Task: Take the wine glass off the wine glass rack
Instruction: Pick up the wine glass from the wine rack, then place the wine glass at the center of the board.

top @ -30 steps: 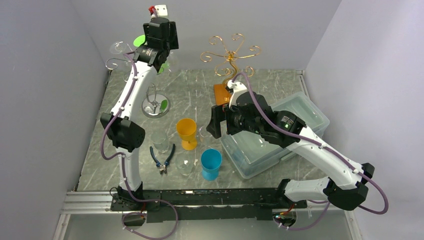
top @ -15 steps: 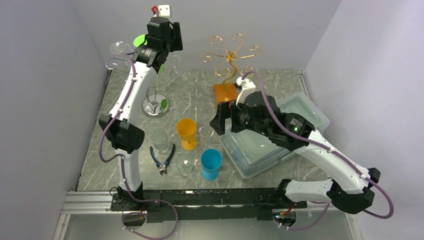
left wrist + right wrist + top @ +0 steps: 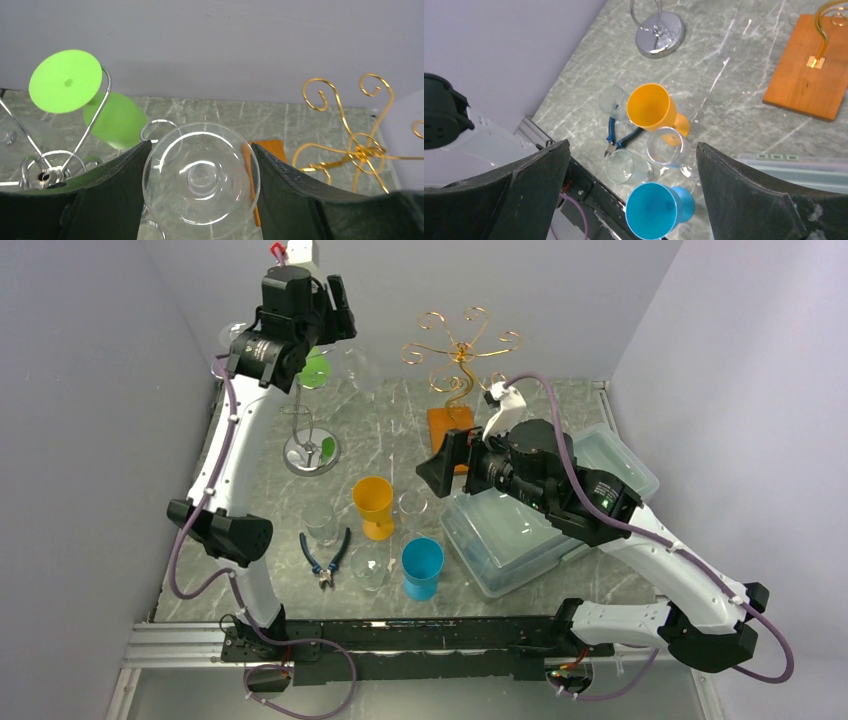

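Left gripper (image 3: 200, 146): raised high by the back wall; closed on the wine glass (image 3: 201, 180), which shows end-on between its fingers
Glass position: in the air, just right of the silver rack (image 3: 300, 452); a green-footed glass (image 3: 66, 81) hangs on that rack
Right gripper (image 3: 631, 144): fingers wide apart, holding nothing; above an orange cup (image 3: 651, 107), a blue cup (image 3: 655, 210) and pliers (image 3: 614, 137)

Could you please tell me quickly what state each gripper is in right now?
Left gripper: jaws closed on the clear wine glass.
Right gripper: jaws open, holding nothing.
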Tool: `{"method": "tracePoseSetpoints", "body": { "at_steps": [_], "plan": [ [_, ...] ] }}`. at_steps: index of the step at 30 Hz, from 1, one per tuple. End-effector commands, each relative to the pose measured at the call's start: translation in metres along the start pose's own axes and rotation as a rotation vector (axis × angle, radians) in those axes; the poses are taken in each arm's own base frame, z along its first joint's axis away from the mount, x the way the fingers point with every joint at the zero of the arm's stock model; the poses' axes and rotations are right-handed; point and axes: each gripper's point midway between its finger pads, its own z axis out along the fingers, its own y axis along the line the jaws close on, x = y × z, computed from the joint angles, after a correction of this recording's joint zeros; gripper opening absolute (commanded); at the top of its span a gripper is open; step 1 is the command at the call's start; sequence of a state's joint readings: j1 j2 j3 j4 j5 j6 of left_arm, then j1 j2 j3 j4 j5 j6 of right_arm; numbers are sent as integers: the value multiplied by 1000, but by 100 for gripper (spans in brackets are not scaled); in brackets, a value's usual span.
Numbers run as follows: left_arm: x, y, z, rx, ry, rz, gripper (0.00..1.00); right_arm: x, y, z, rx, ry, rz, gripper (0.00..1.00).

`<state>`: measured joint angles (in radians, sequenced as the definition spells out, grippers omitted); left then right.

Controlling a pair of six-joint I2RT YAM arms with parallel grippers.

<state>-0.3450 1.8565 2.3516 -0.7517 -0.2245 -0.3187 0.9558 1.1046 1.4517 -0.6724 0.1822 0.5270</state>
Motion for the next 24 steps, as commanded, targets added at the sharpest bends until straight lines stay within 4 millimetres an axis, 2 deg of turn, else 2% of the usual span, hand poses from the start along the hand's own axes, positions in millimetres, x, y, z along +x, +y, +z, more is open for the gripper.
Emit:
{"method": "tracePoseSetpoints", "body": {
  "at_steps": [1,12,17,24],
  "plan": [
    [-39,-16,-60,101,-75,-100,30,-39,20,-5,-78,-144,45,100],
    [-27,-36,-130,260,32,-245,30,-56,51,24,-233,-237,117,100],
    [-19,-44,-157,333,82,-315,30,-62,53,36,-330,-244,165,100],
    [-11,-54,-173,422,139,-434,29,-64,54,37,-469,-251,248,100]
  ]
}}
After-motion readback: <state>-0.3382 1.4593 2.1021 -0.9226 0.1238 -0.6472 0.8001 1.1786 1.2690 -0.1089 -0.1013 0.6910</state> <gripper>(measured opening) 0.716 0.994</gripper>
